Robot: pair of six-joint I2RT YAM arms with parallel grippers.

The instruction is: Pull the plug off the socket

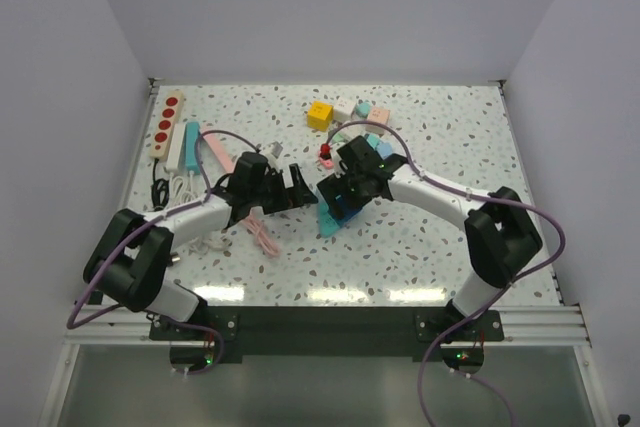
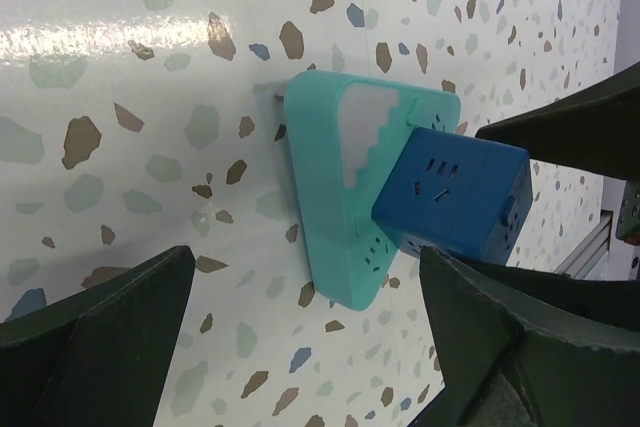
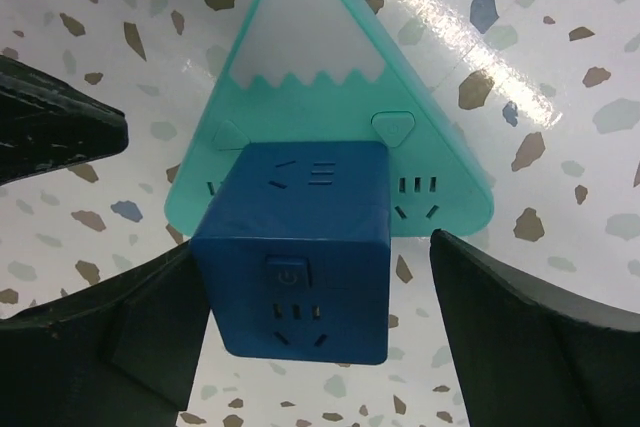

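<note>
Around the blue plug, right hand wide open — nothing gripped (teal socket beneath), left hand open

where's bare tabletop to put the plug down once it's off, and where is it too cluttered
Widest bare patch: far right of the table, beyond the right arm. Also the near edge between both arm bases. Crowded: power strips at left, small cubes at the back, and the centre round the blue plug on its teal socket.
</note>
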